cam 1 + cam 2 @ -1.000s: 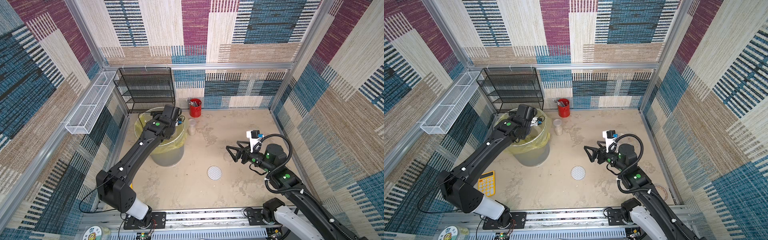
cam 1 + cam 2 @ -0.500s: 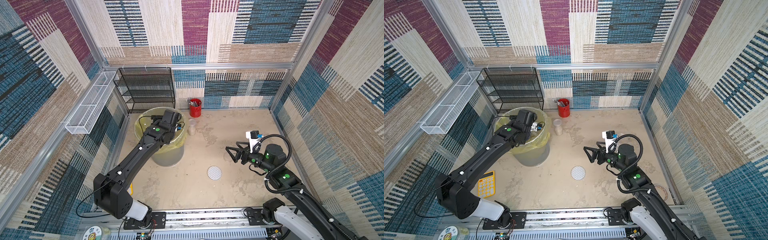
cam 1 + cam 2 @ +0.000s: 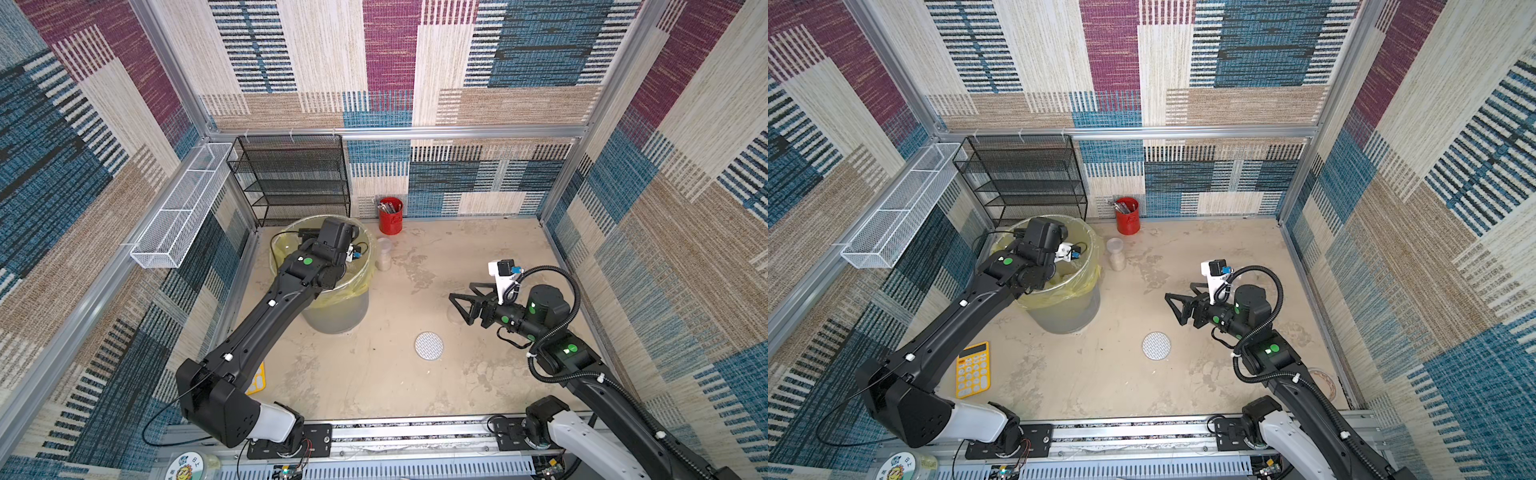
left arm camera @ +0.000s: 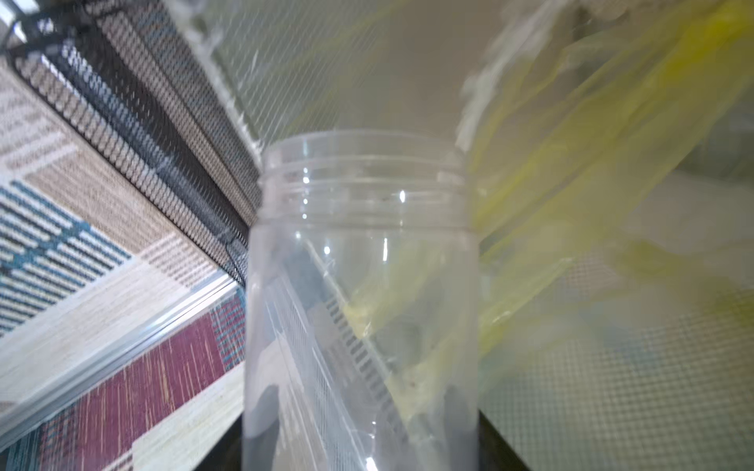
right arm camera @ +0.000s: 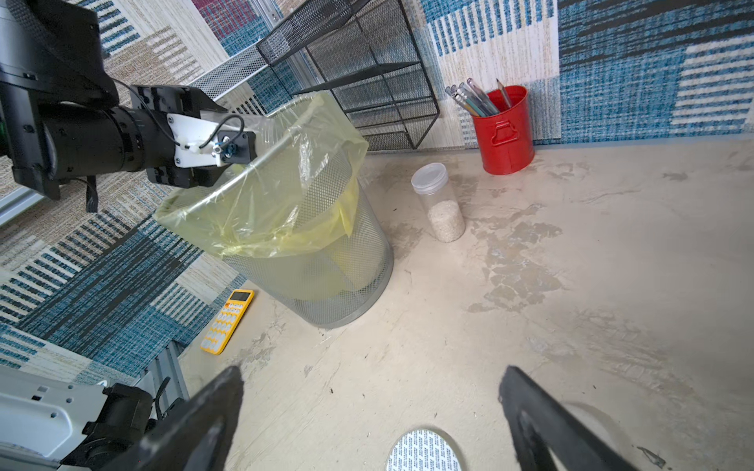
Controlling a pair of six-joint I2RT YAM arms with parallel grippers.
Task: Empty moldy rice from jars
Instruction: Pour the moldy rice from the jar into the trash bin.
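Observation:
My left gripper (image 4: 361,412) is shut on a clear jar (image 4: 363,261); I see no rice in it, and its open threaded mouth points away from the fingers, against the yellow liner. In both top views the left wrist (image 3: 332,239) hangs over the bin (image 3: 361,291) and hides that jar. Another jar (image 3: 383,254) (image 5: 438,204) stands capped beside the bin, with moldy rice (image 5: 445,220) in its lower part. My right gripper (image 3: 459,308) (image 5: 371,375) hovers open over the floor, nothing between its fingers.
A round white lid (image 3: 429,345) (image 5: 424,450) lies on the floor just below the right gripper. A red cup of pens (image 3: 390,216) and a black mesh shelf (image 3: 291,178) stand at the back wall. A yellow calculator (image 3: 972,369) lies beside the left arm.
The left arm has shifted slightly toward the near side over the bin, carrying the jar. The right arm has stayed still.

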